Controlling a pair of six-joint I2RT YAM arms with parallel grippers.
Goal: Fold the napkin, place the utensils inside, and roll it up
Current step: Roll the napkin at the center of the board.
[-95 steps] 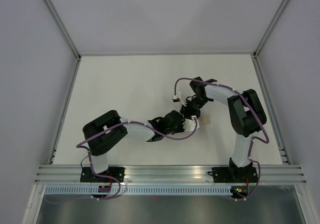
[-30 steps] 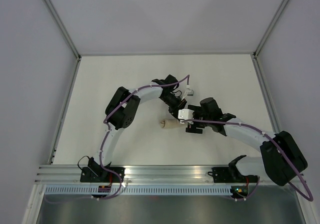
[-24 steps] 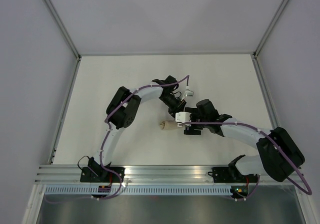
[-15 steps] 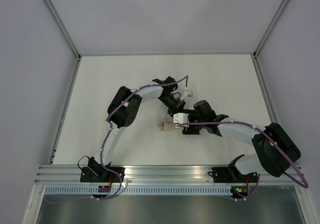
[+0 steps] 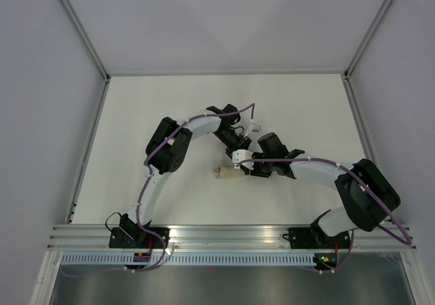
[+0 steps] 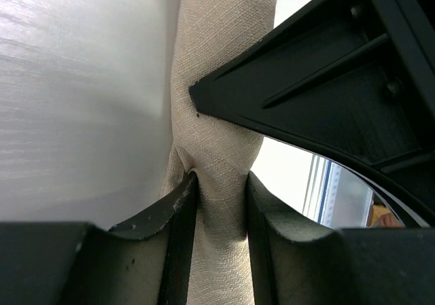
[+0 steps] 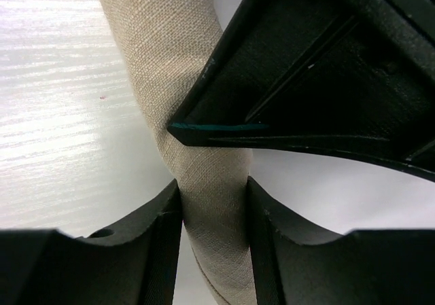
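Centrally on the white worktop (image 5: 156, 115), boxed by pale grey walls (image 5: 224, 20), the rolled napkin (image 5: 223, 172) lies clamped by both the left end effector (image 6: 221, 183) and right end effector (image 7: 214, 189).

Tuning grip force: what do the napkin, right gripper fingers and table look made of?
The napkin: woven tan fabric, linen-like, matte; weave threads show. The right gripper fingers: matte black, likely moulded plastic. The table: white, faintly glossy, streaked grain; material unclear.
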